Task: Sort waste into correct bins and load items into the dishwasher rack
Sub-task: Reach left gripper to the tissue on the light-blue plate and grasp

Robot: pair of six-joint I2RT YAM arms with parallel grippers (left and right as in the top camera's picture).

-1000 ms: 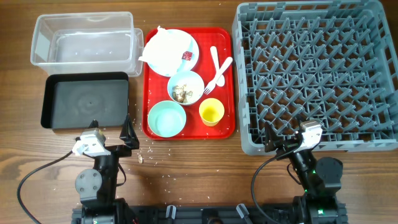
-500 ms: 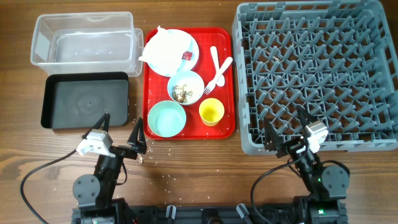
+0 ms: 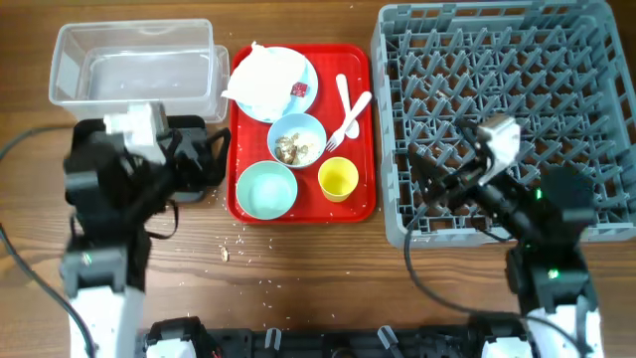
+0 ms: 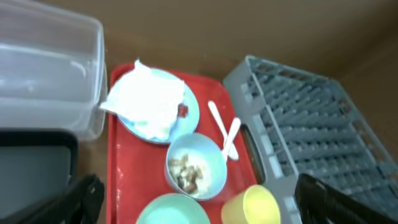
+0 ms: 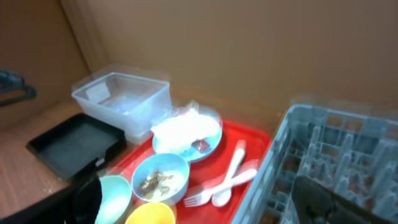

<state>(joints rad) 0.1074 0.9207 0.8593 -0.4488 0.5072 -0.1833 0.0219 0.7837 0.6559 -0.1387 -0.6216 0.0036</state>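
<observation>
At the near-left edge of the flat red serving tray: left end effector, fingers spread wide, nothing between them. It hangs above the shallow black rectangular tray, which the arm mostly covers from overhead. Over the left side of the large grey pegged dishwasher rack: right end effector, likewise parted and empty.

Contents of the red tray, near to far:
- One pale mint bowl, empty, closest to the left end effector.
- One small yellow cup, upright, beside it.
- One second mint bowl, holding brownish-white food scraps.
- One white plastic fork and spoon, crossed, long axes running roughly near-to-far along the tray's rack side.
- One pale blue round plate, far end, carrying a crumpled white paper napkin and a small red wrapper.

Bearing of note: the napkin lies ahead of the left end effector and a little to its right, just beside the clear plastic rectangular tub. The left arm looks the nearer for waste, the right for cutlery and cup.

Surface: brown wooden desk, loose crumbs near the tray's front edge.

Surround: plain brown wall behind the desk in both wrist views.
</observation>
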